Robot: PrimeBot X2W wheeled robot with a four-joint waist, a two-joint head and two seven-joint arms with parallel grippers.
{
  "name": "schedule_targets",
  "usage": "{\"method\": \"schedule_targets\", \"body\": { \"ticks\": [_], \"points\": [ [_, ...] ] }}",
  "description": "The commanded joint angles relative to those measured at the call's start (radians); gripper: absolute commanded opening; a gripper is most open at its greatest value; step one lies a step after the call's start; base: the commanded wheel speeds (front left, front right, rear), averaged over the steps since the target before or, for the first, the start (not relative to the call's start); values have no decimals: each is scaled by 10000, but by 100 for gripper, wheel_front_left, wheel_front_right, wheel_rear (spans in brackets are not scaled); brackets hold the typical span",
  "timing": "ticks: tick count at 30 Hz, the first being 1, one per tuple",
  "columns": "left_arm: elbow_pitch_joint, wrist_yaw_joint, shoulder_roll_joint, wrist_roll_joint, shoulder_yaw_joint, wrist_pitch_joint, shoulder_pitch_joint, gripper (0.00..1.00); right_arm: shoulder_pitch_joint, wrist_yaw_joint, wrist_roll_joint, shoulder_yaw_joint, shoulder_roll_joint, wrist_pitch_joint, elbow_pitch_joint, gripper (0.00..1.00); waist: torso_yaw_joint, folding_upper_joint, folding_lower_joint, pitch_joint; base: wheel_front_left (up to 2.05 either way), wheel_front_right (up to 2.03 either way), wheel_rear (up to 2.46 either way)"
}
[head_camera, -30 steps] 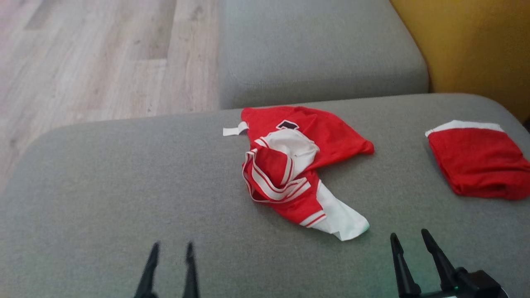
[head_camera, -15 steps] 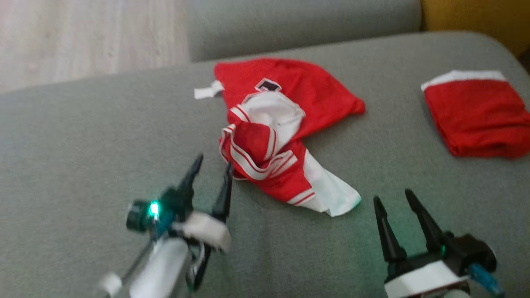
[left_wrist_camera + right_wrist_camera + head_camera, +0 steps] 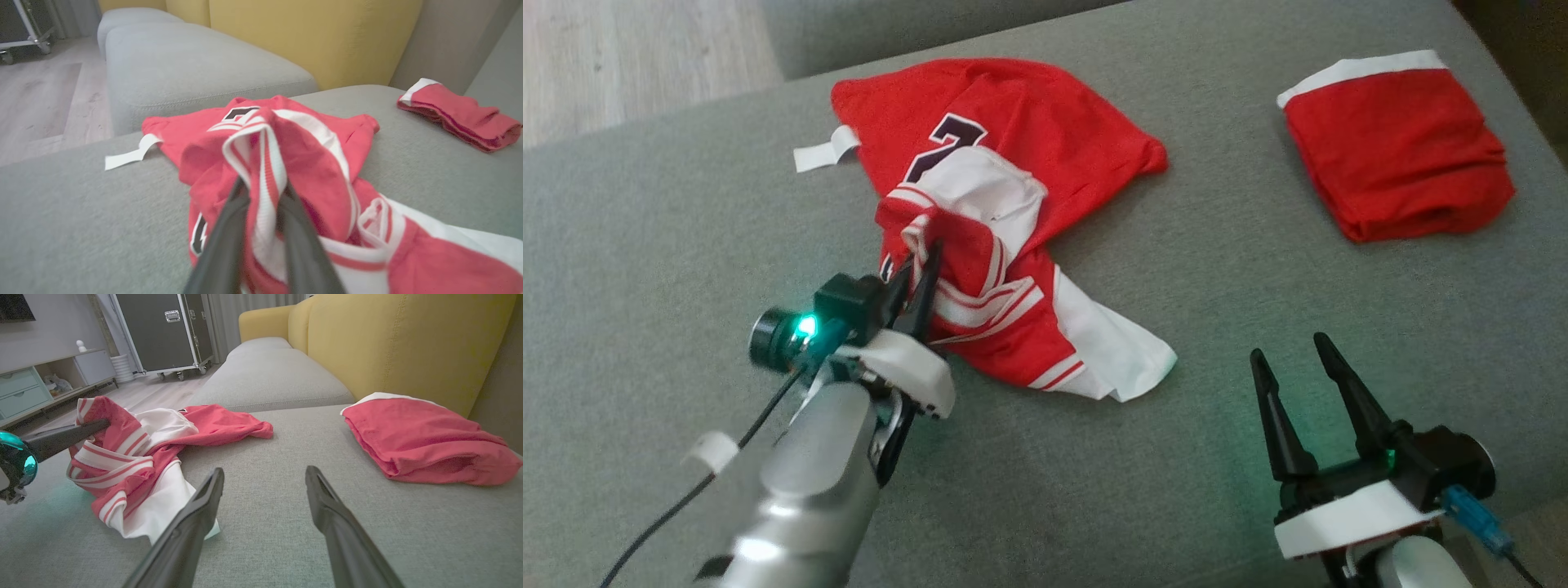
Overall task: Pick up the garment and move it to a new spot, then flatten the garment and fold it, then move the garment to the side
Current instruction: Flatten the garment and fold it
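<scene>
A crumpled red and white jersey (image 3: 1021, 139) with a dark number lies in the middle of the grey sofa cushion (image 3: 654, 245). My left gripper (image 3: 920, 255) is shut on a striped white-and-red fold at the jersey's near left edge. In the left wrist view that fold (image 3: 265, 163) stands pinched up between the two dark fingers (image 3: 229, 228). My right gripper (image 3: 1286, 345) hovers open over bare cushion, to the right of the jersey's white corner (image 3: 1131, 359). In the right wrist view it holds nothing between its fingers (image 3: 196, 514).
A second red garment (image 3: 1396, 151), folded with a white band, lies at the cushion's far right. A yellow sofa back (image 3: 400, 339) rises behind it. Another grey cushion (image 3: 192, 69) sits beyond, with wood floor (image 3: 621, 57) to the far left.
The head camera has tilted down and shifted. My left gripper reached forward to the jersey's striped edge and shut on it, bunching the fold upward. The right gripper stays open.
</scene>
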Motion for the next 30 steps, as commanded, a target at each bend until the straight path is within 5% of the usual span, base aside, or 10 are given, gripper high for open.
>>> {"method": "schedule_targets", "body": {
  "ticks": [1,10,17,21,30],
  "points": [
    [-298,-100,186,141,79,-163,-677,0,-277,-7,-44,216,-89,-111,-260,100,-141,0,-3,-209,0,0,0],
    [-1755,-382,389,-75,-1046,-252,-3314,0,146,-7,25,325,-130,-111,-126,100,-476,0,-3,-1352,0,0,0],
    [-3395,-387,1430,-1294,-1722,-256,-4797,0,570,-7,56,-29,-293,-111,-240,100,-68,0,-3,-1914,0,0,0],
    [-3447,-387,2070,-2027,-1654,-256,-4060,0,742,-7,35,-217,-288,-111,-356,100,375,0,-3,-2045,0,0,0],
    [-3302,39,3221,-3435,-699,-257,525,0,1062,-7,2,-522,-240,-111,-496,100,1058,0,-3,-1999,0,0,0]
  ]
}}
